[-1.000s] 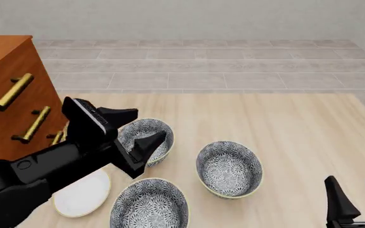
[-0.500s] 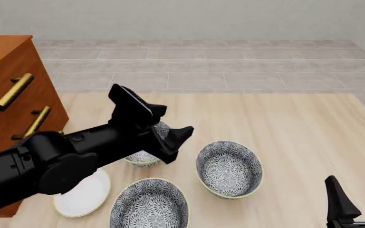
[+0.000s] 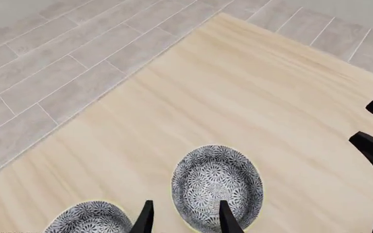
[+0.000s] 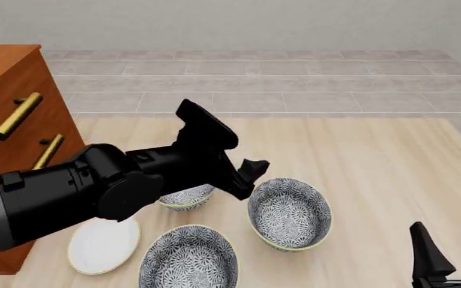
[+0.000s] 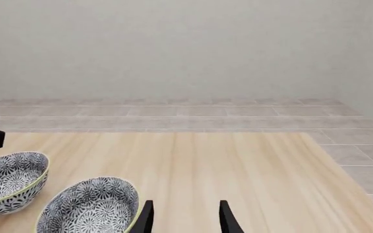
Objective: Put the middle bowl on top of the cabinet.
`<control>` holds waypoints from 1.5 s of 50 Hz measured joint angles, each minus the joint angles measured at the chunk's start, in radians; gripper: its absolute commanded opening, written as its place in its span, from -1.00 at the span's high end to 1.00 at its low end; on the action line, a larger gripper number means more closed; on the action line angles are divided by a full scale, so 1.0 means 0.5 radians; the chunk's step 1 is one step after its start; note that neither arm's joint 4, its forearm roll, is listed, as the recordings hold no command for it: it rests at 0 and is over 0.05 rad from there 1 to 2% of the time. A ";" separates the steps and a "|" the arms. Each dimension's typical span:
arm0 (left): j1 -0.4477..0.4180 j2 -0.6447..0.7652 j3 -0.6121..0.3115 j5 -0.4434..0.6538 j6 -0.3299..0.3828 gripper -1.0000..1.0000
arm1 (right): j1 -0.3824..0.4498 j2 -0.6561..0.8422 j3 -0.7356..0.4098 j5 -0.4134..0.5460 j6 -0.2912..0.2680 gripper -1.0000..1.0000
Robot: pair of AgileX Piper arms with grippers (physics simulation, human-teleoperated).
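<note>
The left arm reaches across the table point(image 4: 374, 150), its gripper point(image 4: 247, 177) empty with fingers apart, hanging just beside the right-hand bowl point(image 4: 290, 212). The back bowl point(image 4: 186, 196) sits on the table, half hidden under that arm, near the cabinet point(image 4: 10, 120). A third bowl point(image 4: 188, 258) and a white plate point(image 4: 102, 245) lie nearer. The right gripper point(image 4: 451, 243) waits at the near right corner, fingers apart, holding nothing.

white plate point(image 4: 102, 245) near the table's point(image 4: 374, 156) left edge, two other patterned bowls point(image 4: 290, 212) point(image 4: 188, 258) close by
</note>
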 measured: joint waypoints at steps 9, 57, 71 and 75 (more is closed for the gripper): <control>-0.004 0.130 -0.102 0.112 -0.022 -1.00 | 0.003 0.002 0.001 -0.001 -0.002 -1.00; 0.040 0.549 -0.268 0.236 -0.250 -1.00 | 0.007 0.002 0.001 0.002 0.006 -1.00; 0.082 0.637 -0.250 0.196 -0.294 -1.00 | 0.012 0.009 0.002 -0.003 0.010 -1.00; 0.085 0.660 -0.248 0.185 -0.305 -1.00 | 0.012 0.010 0.002 -0.004 0.012 -1.00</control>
